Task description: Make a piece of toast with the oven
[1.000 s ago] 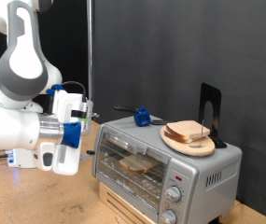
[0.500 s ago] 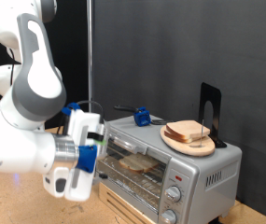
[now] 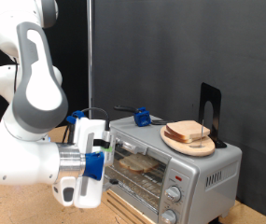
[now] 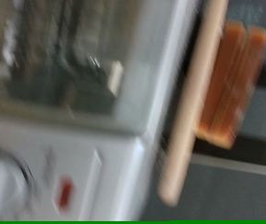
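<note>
While the piece of toast (image 3: 136,163) lies flat inside the oven (image 3: 170,159) — claw (image 3: 100,173) open.

Oven (image 3: 170,159) on wooden table (image 3: 21,207)

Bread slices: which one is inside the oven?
The piece of toast behind the oven glass door; the other slices sit stacked on the wooden plate on top.

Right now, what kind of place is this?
Probably a lab test bench staged as a kitchen: a toaster oven on a wooden tabletop, bread slices on a plate, black backdrop, and robot arm.
</note>
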`<control>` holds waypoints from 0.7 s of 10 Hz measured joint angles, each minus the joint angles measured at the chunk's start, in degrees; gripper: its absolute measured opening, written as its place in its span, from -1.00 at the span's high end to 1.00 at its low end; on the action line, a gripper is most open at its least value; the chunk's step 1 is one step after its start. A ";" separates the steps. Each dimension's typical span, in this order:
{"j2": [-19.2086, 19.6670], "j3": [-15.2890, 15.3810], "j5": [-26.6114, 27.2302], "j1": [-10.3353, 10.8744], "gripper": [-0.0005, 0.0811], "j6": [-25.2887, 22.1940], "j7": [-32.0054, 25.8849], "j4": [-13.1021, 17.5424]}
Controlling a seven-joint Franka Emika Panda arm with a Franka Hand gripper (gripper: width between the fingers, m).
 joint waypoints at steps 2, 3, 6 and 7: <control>3.45 1.26 5.47 0.52 -0.99 3.84 -3.20 2.67; 5.76 1.55 6.29 1.00 -0.99 6.00 -2.79 4.95; 13.72 1.59 5.16 2.01 -0.99 7.55 0.77 13.11; 16.59 1.59 4.22 2.10 -0.99 7.44 2.21 16.05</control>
